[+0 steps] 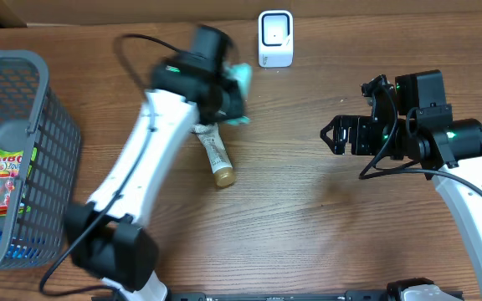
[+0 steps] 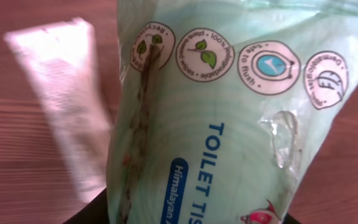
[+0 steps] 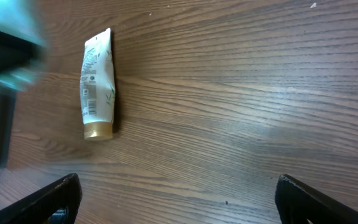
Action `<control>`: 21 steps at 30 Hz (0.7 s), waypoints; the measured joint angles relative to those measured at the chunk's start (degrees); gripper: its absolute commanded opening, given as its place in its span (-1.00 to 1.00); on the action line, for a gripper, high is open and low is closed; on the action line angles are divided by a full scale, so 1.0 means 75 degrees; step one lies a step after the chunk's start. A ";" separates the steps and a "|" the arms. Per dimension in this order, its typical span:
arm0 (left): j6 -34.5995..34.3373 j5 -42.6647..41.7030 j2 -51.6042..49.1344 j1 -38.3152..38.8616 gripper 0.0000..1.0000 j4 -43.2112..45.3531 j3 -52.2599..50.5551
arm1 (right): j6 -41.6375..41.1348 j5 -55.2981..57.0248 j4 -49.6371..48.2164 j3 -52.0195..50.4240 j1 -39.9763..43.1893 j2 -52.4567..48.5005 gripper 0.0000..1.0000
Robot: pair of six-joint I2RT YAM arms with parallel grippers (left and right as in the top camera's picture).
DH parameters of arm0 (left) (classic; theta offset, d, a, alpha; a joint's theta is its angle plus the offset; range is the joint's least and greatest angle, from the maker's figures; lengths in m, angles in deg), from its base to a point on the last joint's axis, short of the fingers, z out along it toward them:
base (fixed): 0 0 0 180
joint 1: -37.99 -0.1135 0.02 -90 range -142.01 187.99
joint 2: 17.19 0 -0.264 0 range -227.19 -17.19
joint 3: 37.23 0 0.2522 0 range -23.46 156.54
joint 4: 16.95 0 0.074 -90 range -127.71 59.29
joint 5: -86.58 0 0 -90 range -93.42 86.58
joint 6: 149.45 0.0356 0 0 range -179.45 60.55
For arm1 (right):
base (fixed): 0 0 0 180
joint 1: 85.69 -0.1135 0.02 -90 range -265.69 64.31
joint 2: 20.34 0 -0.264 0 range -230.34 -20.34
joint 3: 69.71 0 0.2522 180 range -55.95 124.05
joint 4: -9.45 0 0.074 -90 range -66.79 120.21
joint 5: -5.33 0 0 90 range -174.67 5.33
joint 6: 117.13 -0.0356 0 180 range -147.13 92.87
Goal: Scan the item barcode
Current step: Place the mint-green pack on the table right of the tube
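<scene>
Left end effector (image 1: 234,84) grips glossy tissue pack (image 2: 229,124) (crinkled); right end effector (image 3: 179,198) wide.

The tabletop (image 3: 241,93) is matt brown wood with a fine streaked grain. The toilet tissue pack (image 2: 229,124) is thin pale-green plastic film, glossy and wrinkled. The tube (image 3: 98,81) is smooth cream plastic with a shiny gold cap (image 3: 97,131). The basket (image 1: 53,134) is grey plastic mesh, and the barcode scanner (image 1: 274,38) is smooth white plastic.

Left arm (image 1: 141,159), right arm (image 1: 475,196): white links, black joints, black cables (green lights glowing); right end effector (image 1: 333,136) black.
</scene>
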 measured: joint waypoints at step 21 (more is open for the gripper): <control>-0.0577 -0.1014 -0.2958 0.1081 0.58 0.0589 -0.0259 | 0.0000 0.0061 0.0125 0.0000 0.0000 0.0000 1.00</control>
